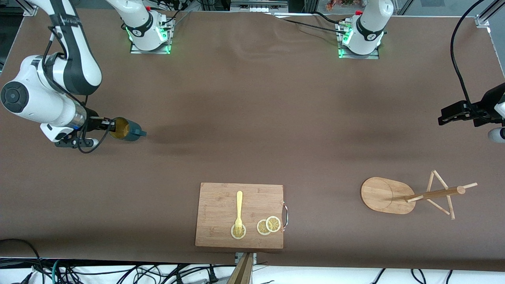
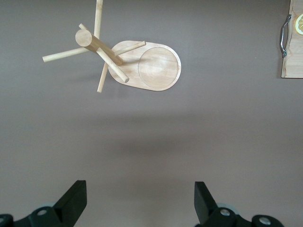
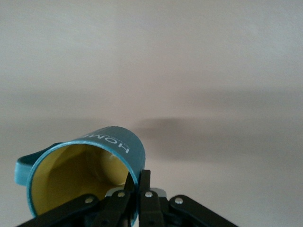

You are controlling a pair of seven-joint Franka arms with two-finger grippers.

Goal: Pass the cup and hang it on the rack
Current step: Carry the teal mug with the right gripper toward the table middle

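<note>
Right gripper [image 1: 111,126] clamped shut on the rim of the cup [image 1: 125,129], one finger inside the mouth, one on the outer wall; cup tipped on its side, at the right arm's end of the table, lifted clear of it. Looked like a small stiff glazed mug: light for its size, hard, probably slick, breakable if dropped. Rim pinch seemed narrow, so a twist in the grip judged likely. Best hold for the receiving arm judged to be the body or the free part of the rim, leaving the handle bare for a peg. Dark teal outside, white lettering, ochre inside, small side handle.

Left gripper [image 2: 140,201] spread wide and empty, over bare table beside the rack [image 1: 402,193], waiting. Rack well apart from the cup, at the left arm's end: pale bamboo, oval base, pole, thin pegs.
</note>
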